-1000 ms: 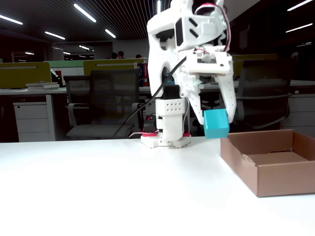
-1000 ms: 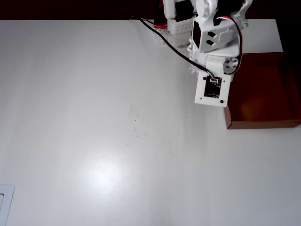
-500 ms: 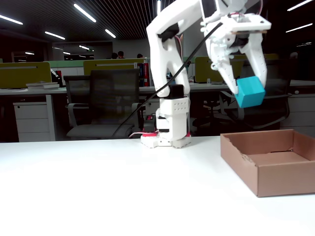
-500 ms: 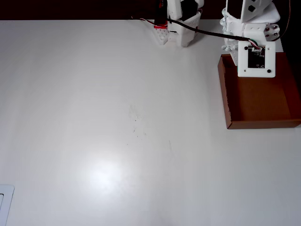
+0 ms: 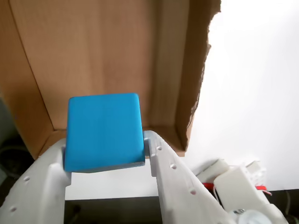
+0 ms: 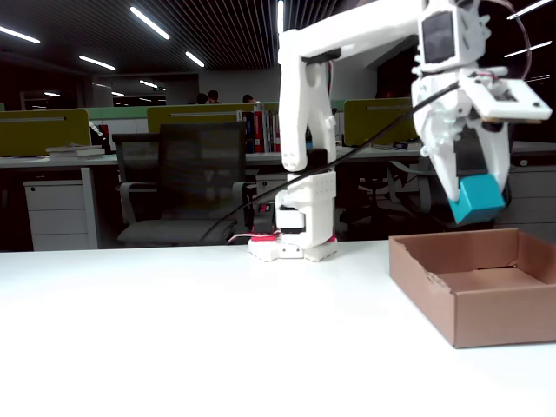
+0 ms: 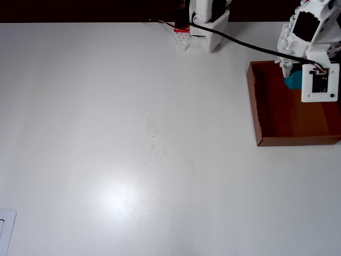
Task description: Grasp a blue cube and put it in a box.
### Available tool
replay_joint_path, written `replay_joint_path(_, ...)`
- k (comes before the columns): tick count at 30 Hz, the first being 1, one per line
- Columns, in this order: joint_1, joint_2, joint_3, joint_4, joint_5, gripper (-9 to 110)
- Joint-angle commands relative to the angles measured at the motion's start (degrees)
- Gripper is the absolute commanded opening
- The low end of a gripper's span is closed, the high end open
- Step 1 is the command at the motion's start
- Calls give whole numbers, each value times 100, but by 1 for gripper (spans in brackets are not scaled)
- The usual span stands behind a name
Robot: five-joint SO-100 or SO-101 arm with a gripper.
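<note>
White tabletop (image 6: 174, 330), office behind. Gripper (image 5: 105, 151) clenched on blue cube (image 5: 103, 131), seemingly above box (image 6: 486, 304) interior, far end.

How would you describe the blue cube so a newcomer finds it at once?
Find the white robot arm, then follow it to its gripper above the brown cardboard box. The blue cube is clamped between the white fingers, clear of the box floor. It is the only teal-blue thing among white and brown.
</note>
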Motion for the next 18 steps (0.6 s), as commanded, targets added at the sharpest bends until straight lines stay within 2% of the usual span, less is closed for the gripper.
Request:
replay_joint_path(1,-114,-202,-290,-264,18,14)
replay_joint_path(18,-35,-1793,-404,-800,35,15)
